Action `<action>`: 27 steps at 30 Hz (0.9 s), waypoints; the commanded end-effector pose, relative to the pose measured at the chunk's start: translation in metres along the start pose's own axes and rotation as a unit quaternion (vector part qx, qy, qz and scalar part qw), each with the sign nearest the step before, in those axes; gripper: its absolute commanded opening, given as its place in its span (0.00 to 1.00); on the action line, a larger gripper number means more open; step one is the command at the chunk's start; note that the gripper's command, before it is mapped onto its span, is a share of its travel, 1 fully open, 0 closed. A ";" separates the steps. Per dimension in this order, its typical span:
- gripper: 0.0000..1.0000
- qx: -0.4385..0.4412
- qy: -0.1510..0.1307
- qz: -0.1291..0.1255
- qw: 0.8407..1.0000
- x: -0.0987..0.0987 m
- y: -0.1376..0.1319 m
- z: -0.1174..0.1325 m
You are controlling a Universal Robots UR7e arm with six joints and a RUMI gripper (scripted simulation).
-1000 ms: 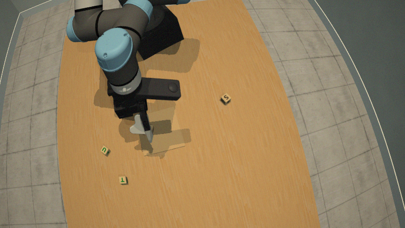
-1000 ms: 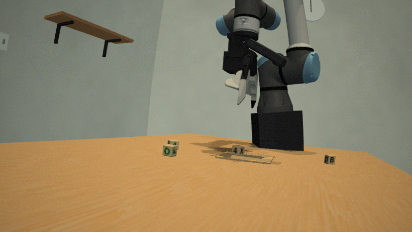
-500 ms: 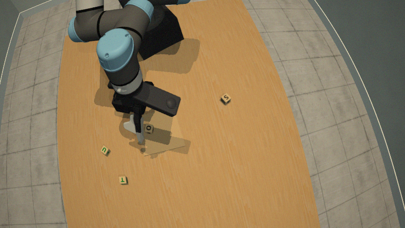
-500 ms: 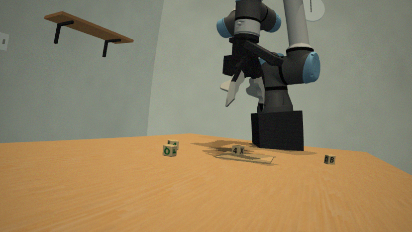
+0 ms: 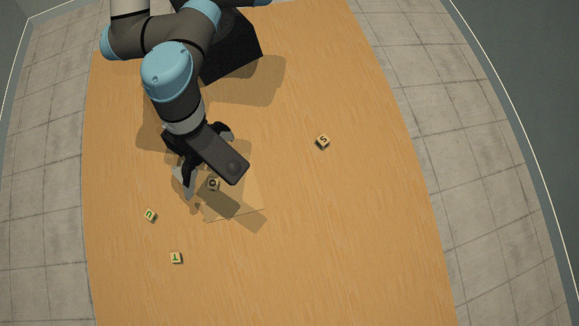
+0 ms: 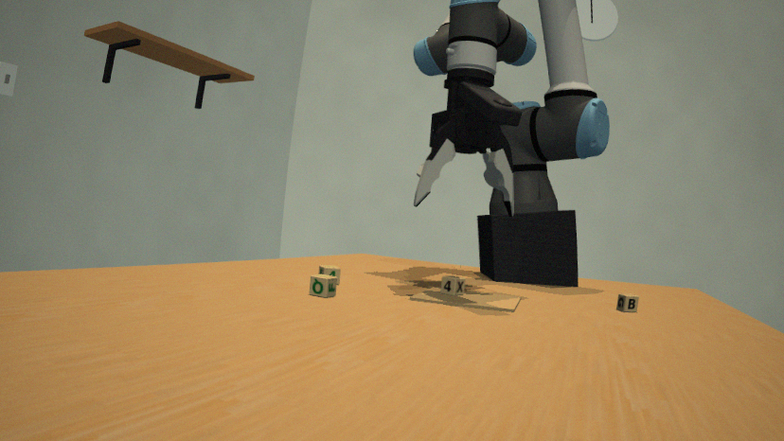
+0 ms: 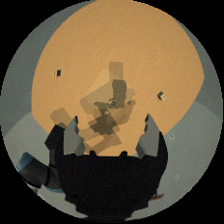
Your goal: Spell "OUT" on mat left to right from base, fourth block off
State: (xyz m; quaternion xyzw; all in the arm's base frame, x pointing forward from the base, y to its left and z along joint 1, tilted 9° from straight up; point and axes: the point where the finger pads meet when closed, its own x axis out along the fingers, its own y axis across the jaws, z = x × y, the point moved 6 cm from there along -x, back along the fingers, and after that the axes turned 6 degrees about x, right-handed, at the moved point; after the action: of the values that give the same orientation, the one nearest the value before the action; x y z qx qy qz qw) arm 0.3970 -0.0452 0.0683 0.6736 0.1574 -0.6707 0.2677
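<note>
The O block (image 5: 212, 183) (image 6: 453, 285) (image 7: 113, 102) appears to sit on the thin pale mat (image 5: 253, 198) (image 6: 505, 301), in shadow; its exact clearance from the mat's edges is unclear. The U block (image 5: 149, 215) (image 6: 329, 273) and the T block (image 5: 175, 257) (image 6: 322, 286) (image 7: 162, 96) lie off the mat, at lower left in the top view. Their green letters look roughly upside down there, U tilted. The S block (image 5: 322, 141) (image 6: 627, 303) (image 7: 58, 72) lies off the mat to the right. My gripper (image 5: 210, 168) (image 6: 464, 207) (image 7: 111, 116) is open and empty, high above the O block's area.
The wooden table (image 5: 344, 243) (image 6: 383, 372) carries everything. The black robot base (image 5: 231, 57) (image 6: 529, 249) stands at the top in the top view. A wall shelf (image 6: 169, 51) hangs at the back left of the exterior view. Arm shadows cover much of the mat.
</note>
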 end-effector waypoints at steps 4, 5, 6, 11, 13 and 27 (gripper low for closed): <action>1.00 0.090 -0.002 0.002 0.996 0.003 0.001 0.000; 1.00 0.110 -0.002 0.002 0.994 0.003 0.002 0.001; 1.00 0.126 -0.002 0.002 0.992 0.004 0.002 0.001; 1.00 0.192 -0.002 0.002 0.981 0.006 0.003 0.002; 1.00 0.219 -0.002 0.002 0.976 0.007 0.003 0.003; 1.00 0.384 -0.001 0.002 0.923 0.012 0.004 0.008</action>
State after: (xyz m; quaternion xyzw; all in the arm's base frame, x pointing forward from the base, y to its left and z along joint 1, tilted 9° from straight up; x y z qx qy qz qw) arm 0.3945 -0.0536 0.0584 0.7241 -0.0742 -0.6851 0.0293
